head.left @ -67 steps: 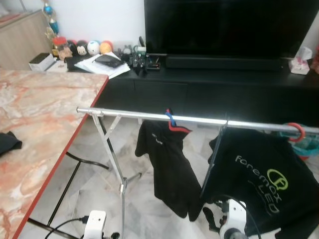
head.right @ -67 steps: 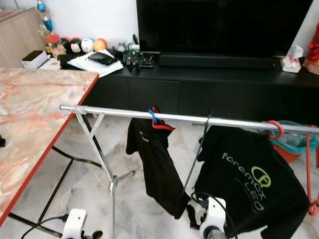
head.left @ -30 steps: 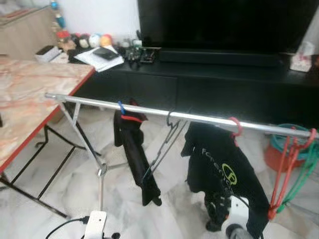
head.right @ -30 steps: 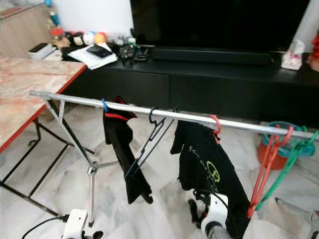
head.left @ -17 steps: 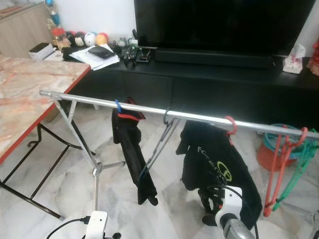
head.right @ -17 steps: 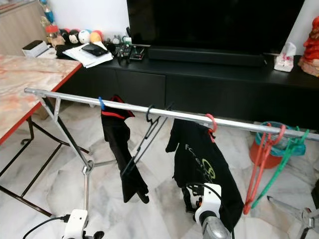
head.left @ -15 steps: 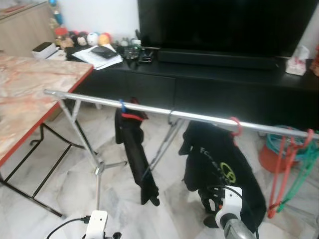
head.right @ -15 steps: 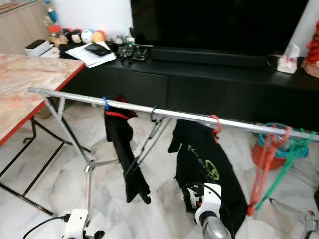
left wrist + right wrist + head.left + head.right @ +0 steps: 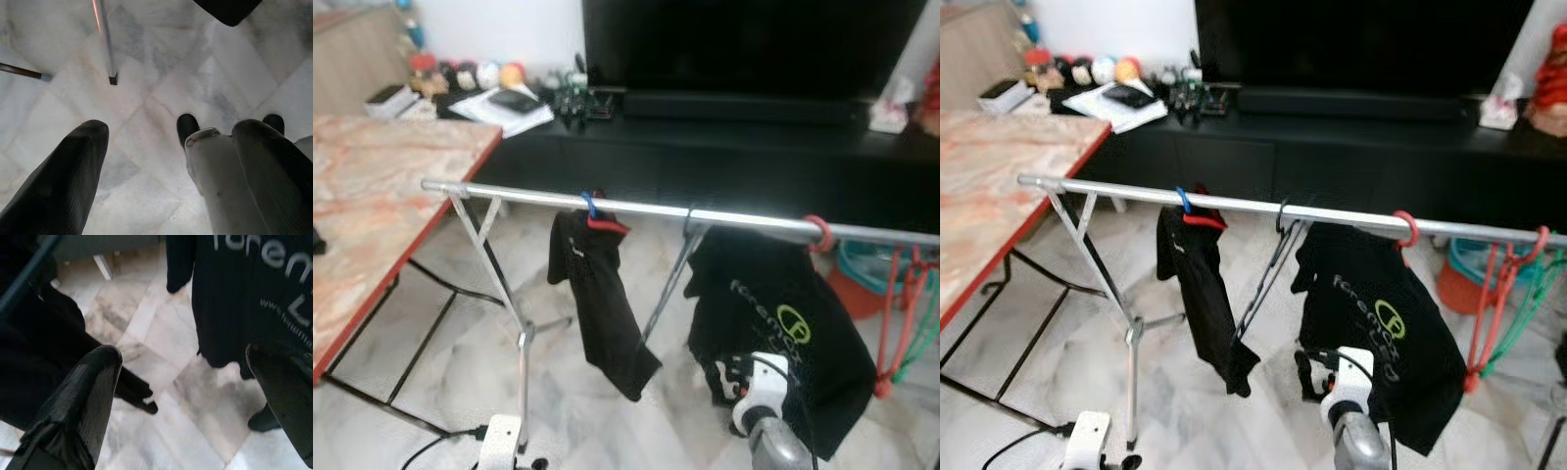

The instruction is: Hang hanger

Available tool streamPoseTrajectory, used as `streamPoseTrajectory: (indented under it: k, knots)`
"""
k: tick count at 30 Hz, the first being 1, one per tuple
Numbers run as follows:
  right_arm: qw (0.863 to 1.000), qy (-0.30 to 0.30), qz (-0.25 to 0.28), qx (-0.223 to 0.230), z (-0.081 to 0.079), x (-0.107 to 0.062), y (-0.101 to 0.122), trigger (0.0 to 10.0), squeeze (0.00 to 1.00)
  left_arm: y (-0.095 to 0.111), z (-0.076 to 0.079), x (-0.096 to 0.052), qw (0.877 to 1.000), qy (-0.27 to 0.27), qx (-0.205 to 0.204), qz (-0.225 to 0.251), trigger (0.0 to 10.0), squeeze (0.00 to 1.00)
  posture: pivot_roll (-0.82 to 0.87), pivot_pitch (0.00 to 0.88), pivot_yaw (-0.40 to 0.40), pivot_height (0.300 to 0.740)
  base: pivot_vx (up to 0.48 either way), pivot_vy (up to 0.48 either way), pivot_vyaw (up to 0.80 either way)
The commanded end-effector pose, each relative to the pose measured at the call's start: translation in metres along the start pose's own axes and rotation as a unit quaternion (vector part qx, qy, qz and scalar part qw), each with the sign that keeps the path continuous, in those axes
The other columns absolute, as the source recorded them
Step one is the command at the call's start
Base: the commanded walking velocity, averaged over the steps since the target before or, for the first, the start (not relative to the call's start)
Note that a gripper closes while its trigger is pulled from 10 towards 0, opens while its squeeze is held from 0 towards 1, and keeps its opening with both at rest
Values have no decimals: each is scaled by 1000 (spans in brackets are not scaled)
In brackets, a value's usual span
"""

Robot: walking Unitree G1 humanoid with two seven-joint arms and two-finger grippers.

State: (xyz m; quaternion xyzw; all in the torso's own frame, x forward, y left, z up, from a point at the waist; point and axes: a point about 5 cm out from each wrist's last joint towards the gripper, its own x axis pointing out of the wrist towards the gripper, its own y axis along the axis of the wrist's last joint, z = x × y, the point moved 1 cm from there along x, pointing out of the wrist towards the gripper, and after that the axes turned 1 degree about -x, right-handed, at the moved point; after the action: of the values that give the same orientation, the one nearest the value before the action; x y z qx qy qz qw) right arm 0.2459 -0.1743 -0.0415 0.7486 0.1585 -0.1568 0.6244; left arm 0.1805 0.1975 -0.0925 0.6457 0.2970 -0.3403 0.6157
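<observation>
Black hanger (image 9: pixel 1263 269) hooked on rail (image 9: pixel 1234 206), long axis slanting down-left, unchanged; both grippers (image 9: pixel 166 161) (image 9: pixel 190 396) spread, empty

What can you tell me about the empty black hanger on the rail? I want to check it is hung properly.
The black hanger is thin and bare, and looks like wire or slim plastic. Its hook is over the silver rail, between the small black shirt on a blue-hooked hanger and the black printed shirt on a red-hooked one. It hangs edge-on and tilted, its lower end swung toward the small shirt and ending close beside it; contact there cannot be judged. No gripper touches it.
</observation>
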Motion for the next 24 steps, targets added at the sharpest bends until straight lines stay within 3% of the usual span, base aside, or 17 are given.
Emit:
streamPoseTrajectory:
  k: [1,8,10,11,13,16,19,20,24]
  knots:
    - [1000,-3,26,0,-1,5,13,10000,0,-3,-2,-1,1000,3,12,-7,10000,0,-51,0,23,740,0,0,0]
    - [994,-20,102,-12,5,12,50,10000,0,-4,-3,-1,1000,7,11,-8,10000,0,-48,0,20,740,0,0,0]
    - [991,-20,125,-47,6,12,62,10000,0,-5,-4,-1,1000,7,11,-9,10000,0,-48,0,20,740,0,0,0]
    - [987,-26,152,-50,9,9,75,10000,0,-5,-4,-1,1000,8,9,-9,10000,0,-48,0,20,740,0,0,0]
    - [985,-27,161,-53,9,8,79,10000,0,-5,-4,-2,1000,9,9,-9,10000,0,-48,0,20,740,0,0,0]
    - [975,17,202,-88,-3,-9,99,10000,0,-6,-5,-2,1000,10,10,-11,10000,0,-67,0,19,740,0,0,0]
    - [972,34,207,-104,-5,-18,108,10000,0,-6,-5,-2,1000,10,9,-11,10000,0,-67,0,19,740,0,0,0]
    - [972,34,207,-104,-5,-18,108,10000,0,-6,-5,-2,1000,10,9,-11,10000,0,-67,0,19,740,0,0,0]
    - [964,5,224,-141,5,-35,145,10000,0,-6,-7,-2,1000,13,6,-9,10000,0,-78,0,23,740,0,0,0]
